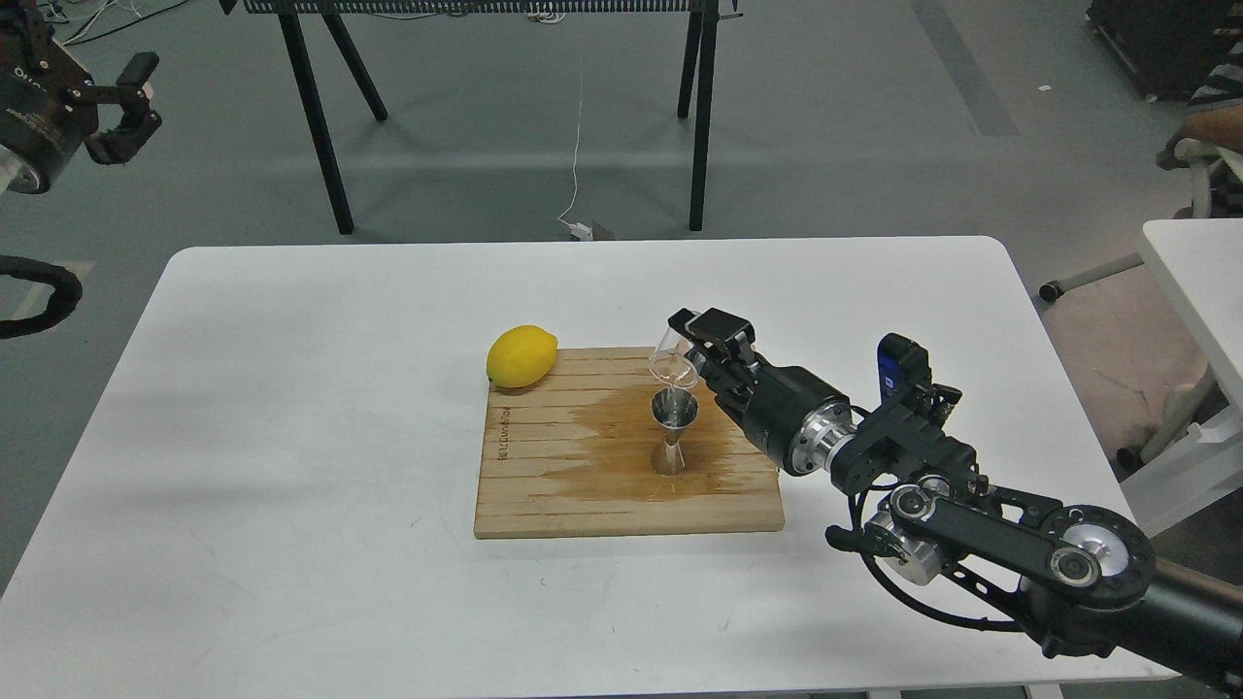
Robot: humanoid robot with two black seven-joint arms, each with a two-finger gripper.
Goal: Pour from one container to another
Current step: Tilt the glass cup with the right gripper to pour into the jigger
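Note:
The steel jigger [674, 433] stands upright on the wooden board [544, 485], near its middle right. Just above it, the clear glass cup [672, 361] is tipped over with its rim facing down and left toward the jigger's mouth, and a thin stream of liquid falls into it. My right gripper [701, 348] is shut on the cup, reaching in from the right. My left gripper [131, 102] is raised at the far upper left, off the table, open and empty.
A yellow lemon [521, 356] lies at the board's back left corner. A dark wet patch [612, 447] spreads over the board around the jigger. The white table [291, 437] ends near black trestle legs [320, 136] behind. Another white table [1199, 282] is at right.

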